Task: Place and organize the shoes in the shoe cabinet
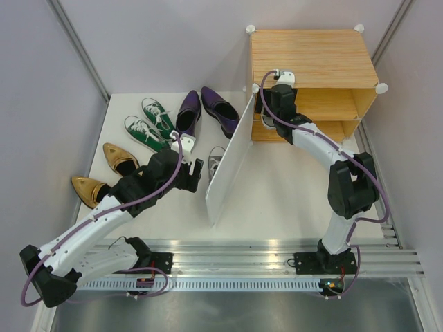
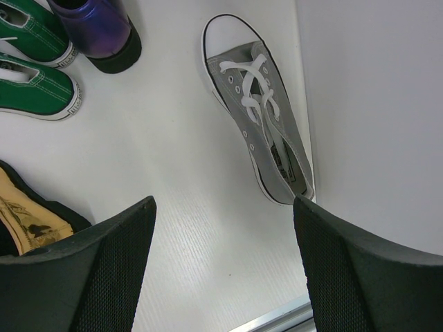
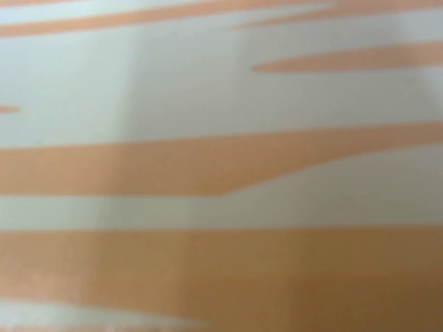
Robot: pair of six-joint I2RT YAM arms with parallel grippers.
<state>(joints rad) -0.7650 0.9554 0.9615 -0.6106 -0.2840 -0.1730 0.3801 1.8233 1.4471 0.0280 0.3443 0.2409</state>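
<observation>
Now the left gripper (image 2: 223,205), jaws apart, is hovering beside the grey sneaker (image 2: 259,117) mid-frame, probably needing to descend and grasp. The right gripper (image 1: 280,81) is reaching into the shoe cabinet (image 1: 311,55) at upper right, and its jaws are open.

We get bright, even light from above, soft shadows on the white table (image 1: 277,187), sheen on the glossy purple dress shoe (image 2: 97,24); right wrist view total blur.

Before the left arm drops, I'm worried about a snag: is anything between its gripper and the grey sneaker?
Nothing visible. The open left gripper hangs over bare table, just short of the grey sneaker at its heel end. The white door stands close along the shoe's side, between it and the shoe cabinet.
</observation>
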